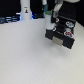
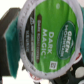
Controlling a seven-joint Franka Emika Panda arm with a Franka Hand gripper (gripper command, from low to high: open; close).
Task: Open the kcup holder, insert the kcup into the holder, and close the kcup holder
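I see the white table (image 1: 25,55) with the black holder (image 1: 61,34) at the exterior view's right. My gripper (image 1: 50,25) hangs just left of it, clamped on the green-topped kcup (image 2: 44,37), which fills the wrist view.

My arm (image 1: 50,14) reads pale, whitish-grey, rounded in section, with what may be a green band high up, though the exterior view is too blurred to be sure. On the wrist view I see mostly the kcup's green lid, with dark and teal gripper (image 2: 9,35) parts at the edges.
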